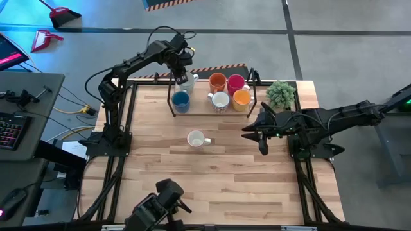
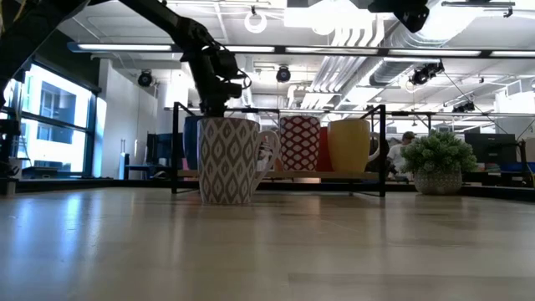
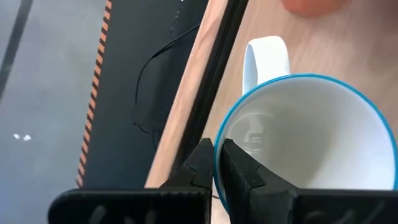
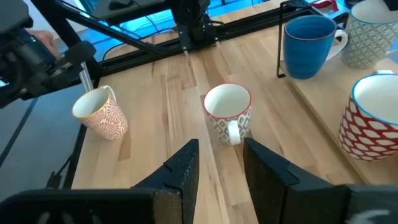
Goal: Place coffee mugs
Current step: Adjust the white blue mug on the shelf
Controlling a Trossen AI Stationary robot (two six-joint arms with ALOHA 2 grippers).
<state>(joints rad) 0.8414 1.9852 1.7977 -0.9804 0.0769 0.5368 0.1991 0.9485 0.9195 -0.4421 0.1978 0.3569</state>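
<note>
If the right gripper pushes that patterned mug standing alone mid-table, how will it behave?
The patterned mug looks rigid ceramic, so probably stiff and breakable. Upright on the smooth wooden table, it likely slides rather than tips. Its side handle may turn it.

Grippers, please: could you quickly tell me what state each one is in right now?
Left gripper: closed on the rim of the blue-rimmed white mug.
Right gripper: open, holding nothing.

Two black jointed arms, thin cable loops, matte angular fingers [image 4: 183,171].
</note>
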